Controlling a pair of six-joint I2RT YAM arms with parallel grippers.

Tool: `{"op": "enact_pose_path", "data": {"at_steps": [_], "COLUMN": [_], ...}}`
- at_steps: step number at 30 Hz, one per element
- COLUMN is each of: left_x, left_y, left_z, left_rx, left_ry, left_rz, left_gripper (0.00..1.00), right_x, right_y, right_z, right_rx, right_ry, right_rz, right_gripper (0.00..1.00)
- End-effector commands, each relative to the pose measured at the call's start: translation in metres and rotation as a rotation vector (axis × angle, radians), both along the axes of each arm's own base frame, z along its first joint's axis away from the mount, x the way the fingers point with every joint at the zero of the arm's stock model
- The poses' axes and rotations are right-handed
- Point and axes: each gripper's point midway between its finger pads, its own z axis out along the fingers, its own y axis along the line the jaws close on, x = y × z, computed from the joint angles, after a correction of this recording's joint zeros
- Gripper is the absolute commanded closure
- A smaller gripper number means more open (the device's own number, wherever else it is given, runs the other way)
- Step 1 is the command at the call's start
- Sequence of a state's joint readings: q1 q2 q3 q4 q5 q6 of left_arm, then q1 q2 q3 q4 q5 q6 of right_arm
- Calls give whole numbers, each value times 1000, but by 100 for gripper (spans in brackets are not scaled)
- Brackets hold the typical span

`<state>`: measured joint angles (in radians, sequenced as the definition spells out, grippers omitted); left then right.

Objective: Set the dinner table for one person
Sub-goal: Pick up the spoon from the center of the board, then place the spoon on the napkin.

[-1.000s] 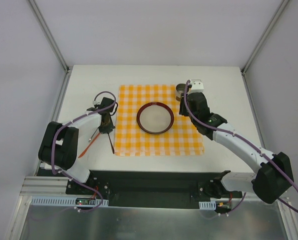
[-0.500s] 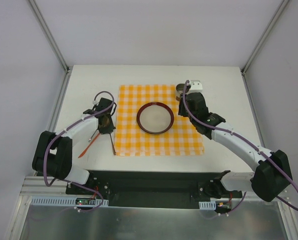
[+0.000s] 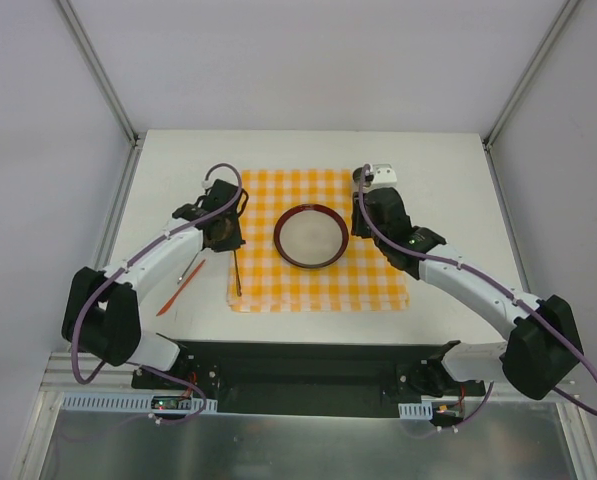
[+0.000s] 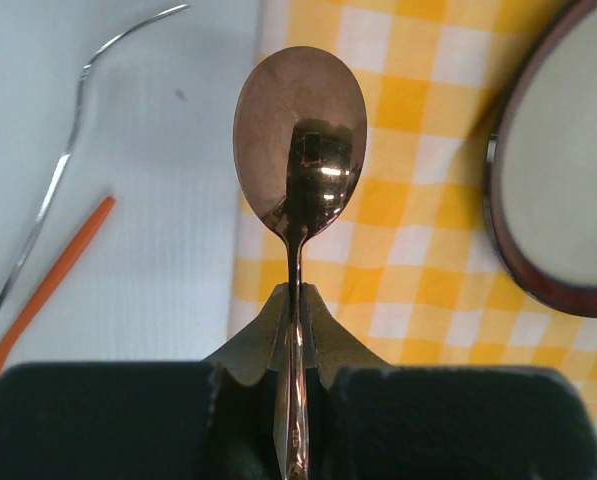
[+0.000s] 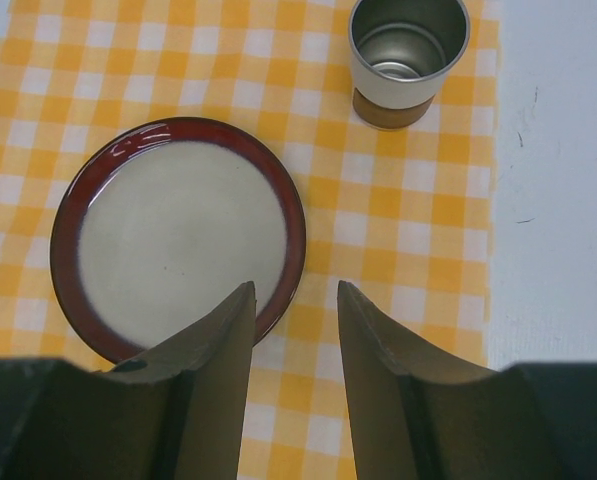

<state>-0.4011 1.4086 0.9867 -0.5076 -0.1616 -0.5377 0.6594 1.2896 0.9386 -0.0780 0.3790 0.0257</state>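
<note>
Spoon (image 4: 299, 140) sits pinched in left claw (image 4: 297, 297); right claw (image 5: 294, 296) gapes empty near plate (image 5: 178, 232).

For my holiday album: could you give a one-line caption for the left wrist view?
Left end effector shut on a spoon at the checkered cloth edge, near the plate.

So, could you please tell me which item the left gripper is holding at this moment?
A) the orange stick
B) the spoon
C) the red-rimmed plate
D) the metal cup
B: in the left wrist view the left gripper is shut on the handle of the spoon, with the spoon's bowl over the edge of the checkered mat.
</note>
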Motion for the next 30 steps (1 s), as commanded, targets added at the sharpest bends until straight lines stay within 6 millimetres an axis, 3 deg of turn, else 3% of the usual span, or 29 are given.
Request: {"op": "enact_pose_path", "data": {"at_steps": [1, 12, 22, 30], "left_x": [6, 21, 27, 34], "left_y": [-32, -111, -166, -210], "left_z": [12, 6, 5, 5], "left_rx": [20, 28, 16, 3], "left_ry": [-10, 7, 10, 8], "left_rz": [-79, -212, -305, -374], "left_gripper": [100, 100, 100, 100], "right_x": [6, 4, 0, -4], "right_y": [-5, -59, -61, -67], "right_z": [16, 14, -7, -7], "right_rx": [-11, -167, -180, -170], "right_ry": [-35, -48, 16, 9], "right_rz": [-45, -275, -286, -321], "right_gripper": [59, 58, 59, 59]}}
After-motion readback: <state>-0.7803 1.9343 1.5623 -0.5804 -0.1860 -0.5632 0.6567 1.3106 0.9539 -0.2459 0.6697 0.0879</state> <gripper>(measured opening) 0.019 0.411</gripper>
